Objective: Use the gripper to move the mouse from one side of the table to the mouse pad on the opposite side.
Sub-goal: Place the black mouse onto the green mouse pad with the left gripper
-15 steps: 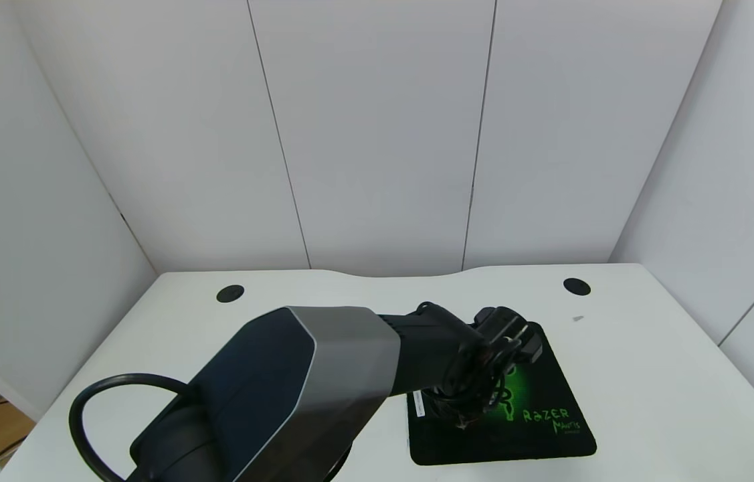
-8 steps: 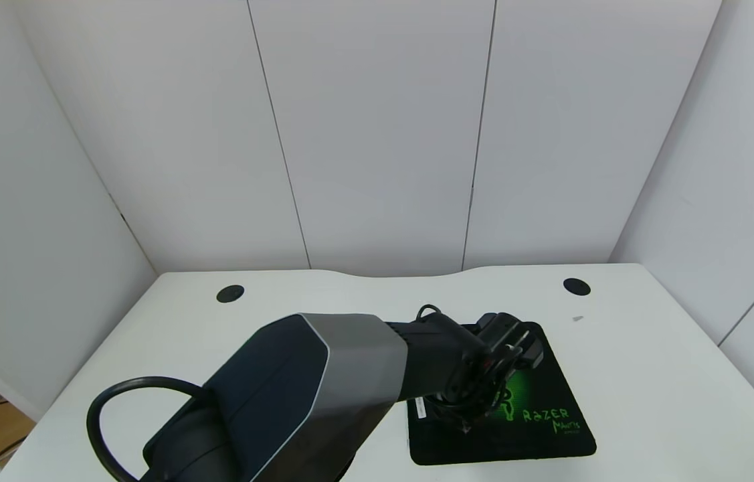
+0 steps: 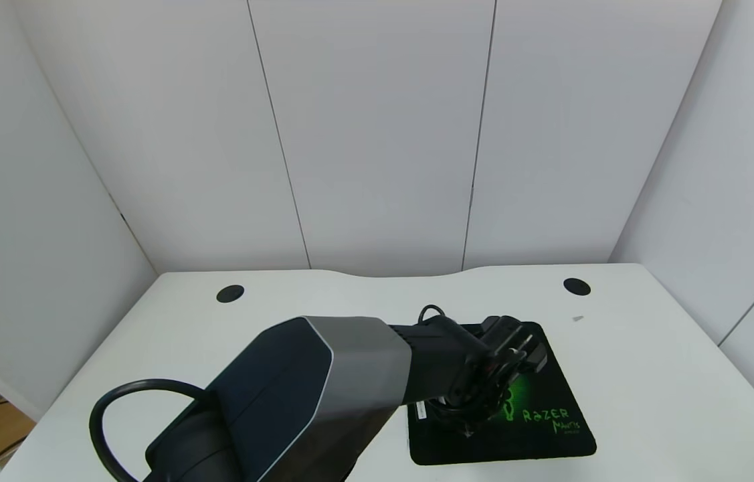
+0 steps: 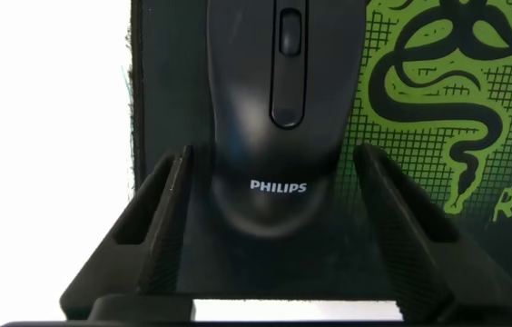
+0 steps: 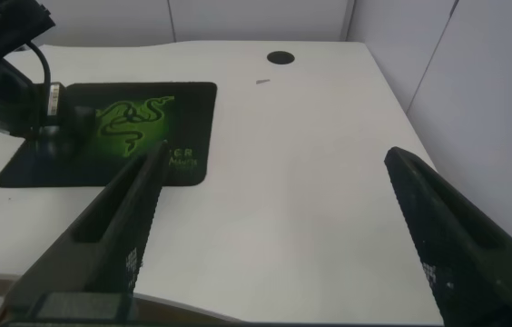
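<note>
left gripper (image 4: 274, 218) over the mouse pad (image 3: 537, 435), mouse (image 4: 279, 109) resting between its spread fingers.

the mouse lay flat on the pad, near the pad's edge that bordered bare table (image 3: 651, 388), its logo end toward the wrist; a finger (image 4: 161, 227) stood on each side with a visible gap, so the jaws were apart rather than pinching, which suggested the mouse had been set down and let go, or was about to be. the left arm reached across from the robot's left so that the gripper hung above the pad on the right half of the table. the right gripper (image 5: 283, 236) waited spread and empty off the table's near right edge. no containers were present; the pad alone carried the mouse.
</note>
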